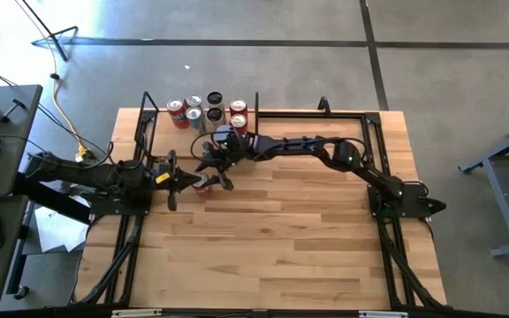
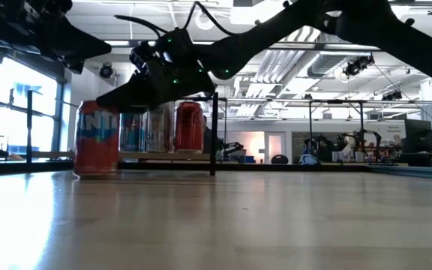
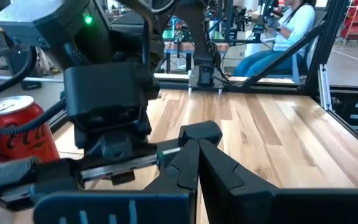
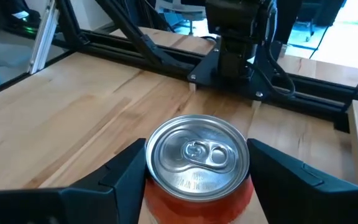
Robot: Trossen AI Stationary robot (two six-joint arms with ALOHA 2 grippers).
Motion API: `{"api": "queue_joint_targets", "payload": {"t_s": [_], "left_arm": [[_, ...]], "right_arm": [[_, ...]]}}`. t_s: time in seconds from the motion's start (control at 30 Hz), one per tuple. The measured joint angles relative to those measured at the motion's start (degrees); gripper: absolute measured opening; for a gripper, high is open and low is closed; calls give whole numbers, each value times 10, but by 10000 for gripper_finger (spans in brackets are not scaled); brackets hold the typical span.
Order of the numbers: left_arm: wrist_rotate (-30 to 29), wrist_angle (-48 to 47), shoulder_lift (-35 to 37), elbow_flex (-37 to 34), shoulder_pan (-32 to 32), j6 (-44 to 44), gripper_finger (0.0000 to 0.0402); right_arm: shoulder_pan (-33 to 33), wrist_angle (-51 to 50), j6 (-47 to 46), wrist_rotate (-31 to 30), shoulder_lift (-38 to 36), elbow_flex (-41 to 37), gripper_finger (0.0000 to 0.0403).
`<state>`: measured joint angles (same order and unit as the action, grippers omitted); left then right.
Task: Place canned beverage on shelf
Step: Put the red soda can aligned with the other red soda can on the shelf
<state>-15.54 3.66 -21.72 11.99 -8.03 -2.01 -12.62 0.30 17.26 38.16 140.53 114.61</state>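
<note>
1. Counter (image 1: 307, 238): slatted wood, fills the centre of the high view; both arms work over its upper-left part.
2. Shelf (image 1: 203, 119): narrow board at the counter's top edge, upper centre-left of the high view, between black rod uprights. It already carries a cluster of cans (image 1: 207, 109), probably earlier placements.
3. Right end effector (image 1: 210, 172): reaches in from the right arm, centre-left of the high view, just below the shelf. In the right wrist view its fingers flank the orange can (image 4: 197, 165) on both sides; they are touching it. Judged to be just opening to release it.
4. Left end effector (image 1: 173, 179): left of centre, just beside the can, fingers closed; appears to wait clear.
5. Orange can stands upright on the counter, not on the shelf; left of the low view.
</note>
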Motion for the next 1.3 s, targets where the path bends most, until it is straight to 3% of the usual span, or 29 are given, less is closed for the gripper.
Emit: {"api": "queue_joint_targets", "payload": {"t_s": [0.27,0.6,0.73,0.97,1.1,1.3], "left_arm": [[0,-35,38,0,0,-7,0],[0,-35,45,0,0,-8,0],[0,-35,45,0,0,-2,0],[0,-34,48,0,0,11,0],[0,-34,49,0,0,11,0],[-1,-72,41,32,0,6,0]], "right_arm": [[0,-17,-33,-51,3,37,285],[0,-84,-6,-50,3,92,286],[3,-102,21,-58,-5,95,235],[24,-86,43,-116,-35,29,21],[38,-7,20,-168,-80,-53,23],[56,127,-7,-245,-190,-246,6]]}}
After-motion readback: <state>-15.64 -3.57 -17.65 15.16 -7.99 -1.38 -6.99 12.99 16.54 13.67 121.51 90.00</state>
